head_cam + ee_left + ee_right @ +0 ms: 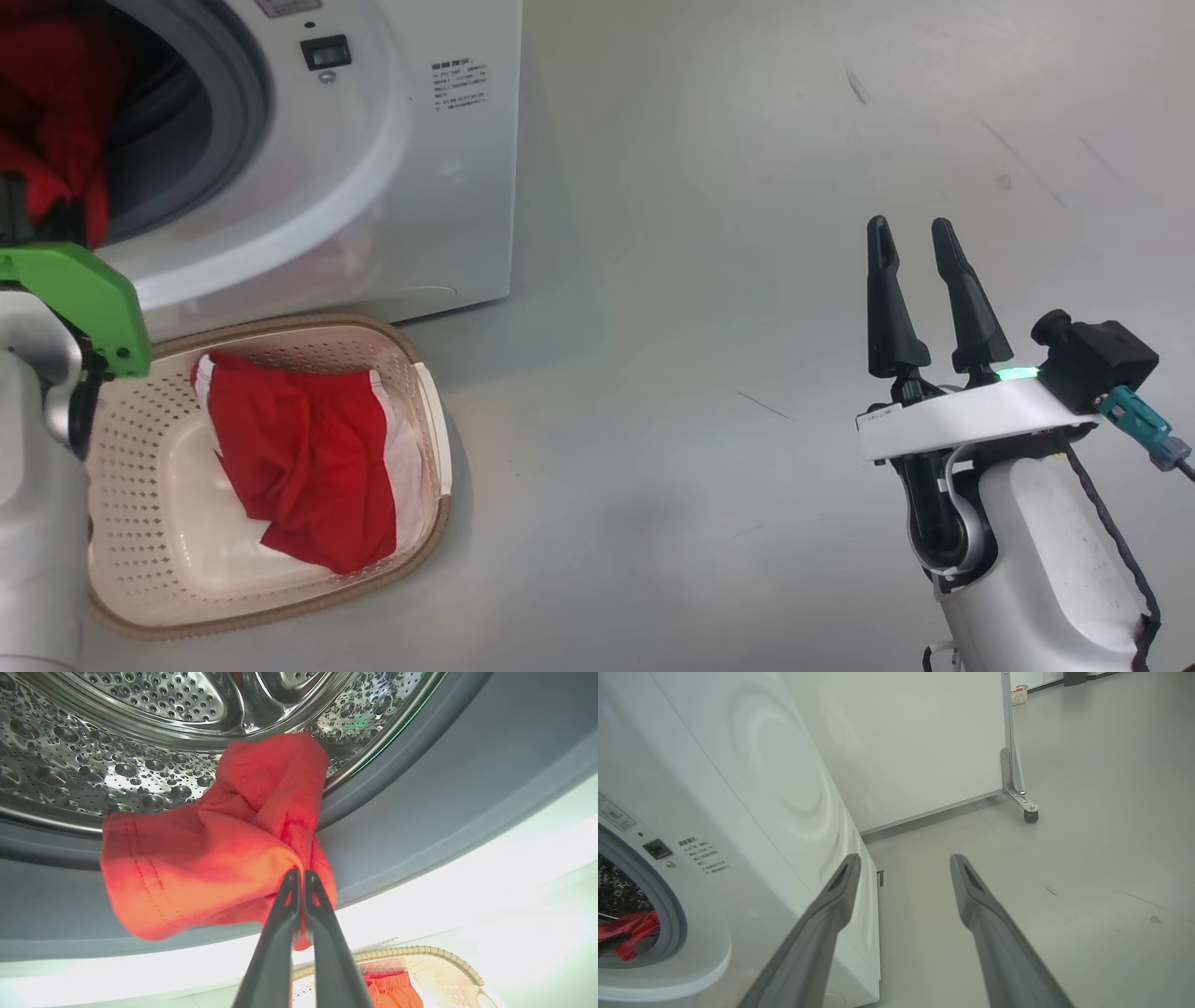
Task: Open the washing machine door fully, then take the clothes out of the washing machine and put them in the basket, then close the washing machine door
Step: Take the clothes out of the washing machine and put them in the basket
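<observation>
The left gripper (300,873) is clenched on a fold of a red garment (210,868) at the mouth of the washing machine (448,187). The cloth bunches at the pinch. In the left wrist view its long axis runs from the fingertips up to the lip of the perforated steel drum (140,765), and a wider stitched hem spreads to that view's left over the grey gasket (420,812). A second red garment (308,457) lies crumpled in the basket (131,448), which stands on the floor (700,280) just below the opening. Its length runs from the machine side toward the near rim, white trim along its right edge. The right gripper (909,226) hangs well apart over bare floor, fingers spread and empty, pointing up the head view. A printed block (458,86) beside a small dark latch socket (326,52) is too small to read.
</observation>
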